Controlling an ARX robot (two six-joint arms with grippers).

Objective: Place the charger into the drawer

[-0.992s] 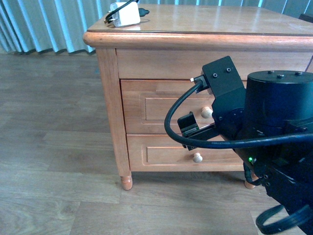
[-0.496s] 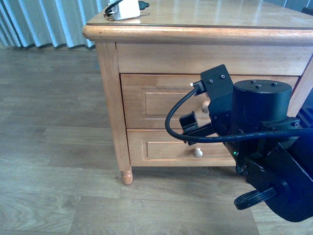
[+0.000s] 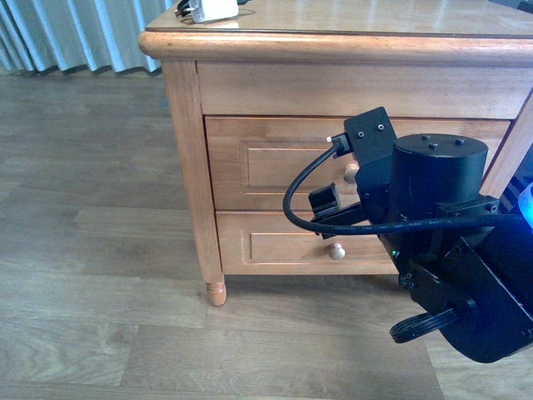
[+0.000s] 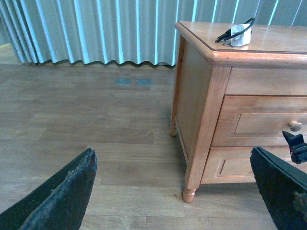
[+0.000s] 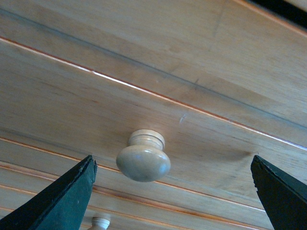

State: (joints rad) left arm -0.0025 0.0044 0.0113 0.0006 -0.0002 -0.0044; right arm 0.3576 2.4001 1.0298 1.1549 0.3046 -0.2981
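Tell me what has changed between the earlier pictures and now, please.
The right hand has moved forward toward the knob of the drawer; the knob now shows between its open fingers, not gripped. The front view has also shifted, so the cabinet appears higher in the picture. Nothing was grasped or released. The drawer stays closed, and the charger stays on the cabinet top.

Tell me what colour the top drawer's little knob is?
The knob is pale cream, clearest in the right wrist view.

White charger (image 3: 212,8) with seemingly black cable (image 4: 223,36), honey-toned wood drawer (image 3: 250,167), pale cream knob (image 5: 143,160), grey-brown wood-grain floor (image 3: 83,250), pale blue pleated curtain (image 4: 96,28)
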